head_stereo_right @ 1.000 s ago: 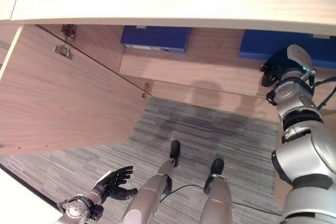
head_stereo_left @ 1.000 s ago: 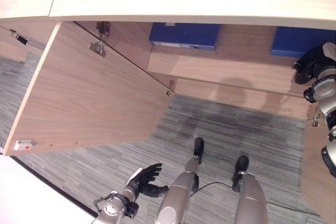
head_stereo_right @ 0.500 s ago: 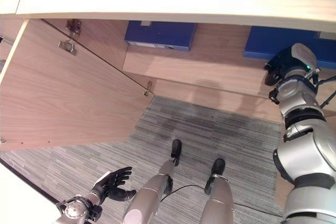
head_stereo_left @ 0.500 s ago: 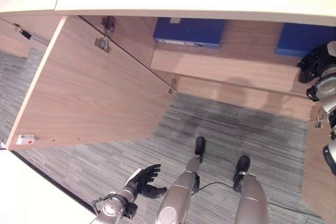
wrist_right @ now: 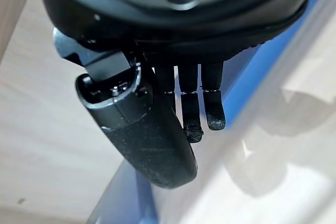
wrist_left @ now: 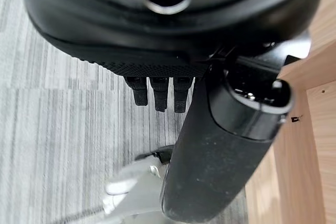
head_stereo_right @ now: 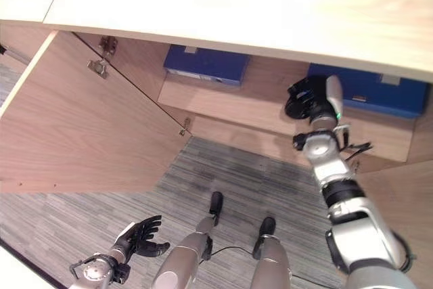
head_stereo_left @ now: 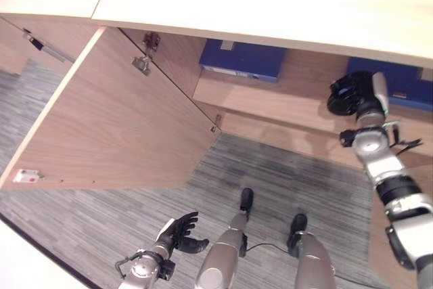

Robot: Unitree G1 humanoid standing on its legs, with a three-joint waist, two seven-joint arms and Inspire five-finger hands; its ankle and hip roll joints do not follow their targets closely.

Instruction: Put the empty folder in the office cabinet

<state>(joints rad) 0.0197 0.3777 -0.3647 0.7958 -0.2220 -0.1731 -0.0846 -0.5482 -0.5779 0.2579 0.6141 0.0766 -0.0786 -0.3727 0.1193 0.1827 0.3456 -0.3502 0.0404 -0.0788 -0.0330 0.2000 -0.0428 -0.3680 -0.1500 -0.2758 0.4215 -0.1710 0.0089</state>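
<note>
Two blue folders lie on the shelf of the open office cabinet (head_stereo_left: pixel 284 103): one at the left (head_stereo_left: pixel 240 60), one at the right (head_stereo_left: pixel 399 86). My right hand (head_stereo_left: pixel 352 93) hovers in front of the shelf, just left of the right folder and apart from it. Its fingers (wrist_right: pixel 210 103) are curled and hold nothing, and the folder's blue edge (wrist_right: pixel 123 203) shows past them. Low down over the carpet, my left hand (head_stereo_left: pixel 177 233) hangs open and empty, with its thumb (wrist_left: pixel 220 145) standing out.
The cabinet's left door (head_stereo_left: pixel 122 133) stands wide open over the grey carpet (head_stereo_left: pixel 298 167). A second wooden door (head_stereo_right: pixel 406 201) is at the right edge. The cabinet's light top (head_stereo_left: pixel 270 5) overhangs the shelf.
The camera has shifted. My right hand has drawn back leftwards from the right blue folder, which stays on the shelf. The left hand has kept its place.
</note>
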